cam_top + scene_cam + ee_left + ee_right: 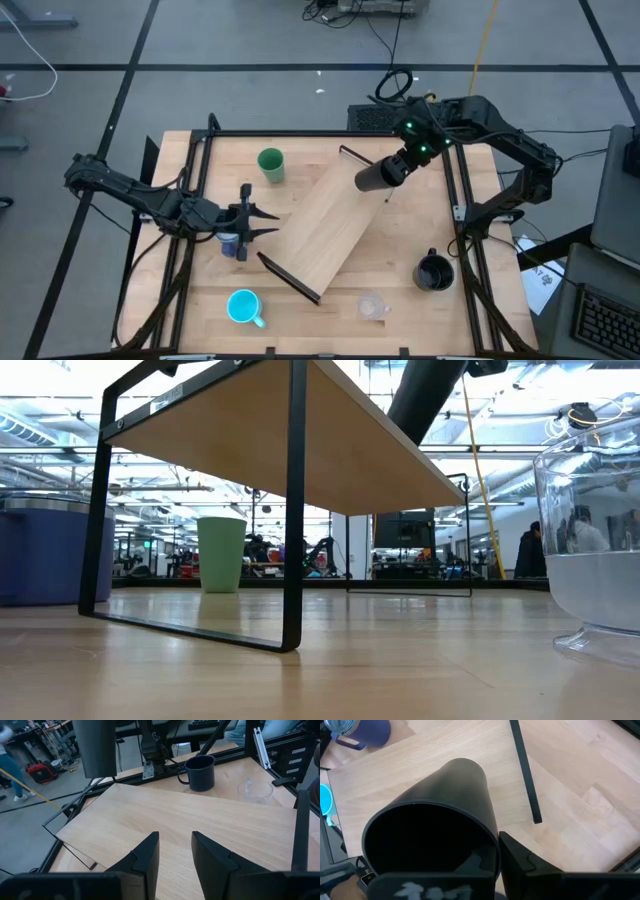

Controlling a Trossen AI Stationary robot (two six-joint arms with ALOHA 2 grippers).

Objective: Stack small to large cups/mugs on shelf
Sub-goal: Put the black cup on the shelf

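Observation:
The light-wood shelf stands slantwise mid-table on its dark end brackets. My right gripper is shut on the tall black cup, above the shelf's far end. My left gripper is open and empty at the shelf's left side, just above the blue-purple mug. The green tumbler stands upright at the far left. The cyan mug, the tiny clear cup and the wide black mug stand on the table near the front. My right gripper holds the tall black cup by its rim. One finger lies outside the wall; the other is hidden by the cup. The cup is lifted clear and tilted somewhat, its mouth toward the gripper and its base toward the shelf.
Black frame rails run along the table's left and right sides. Free tabletop lies to the right of the shelf, between it and the wide black mug. In the low view the clear cup stands close by at the right.

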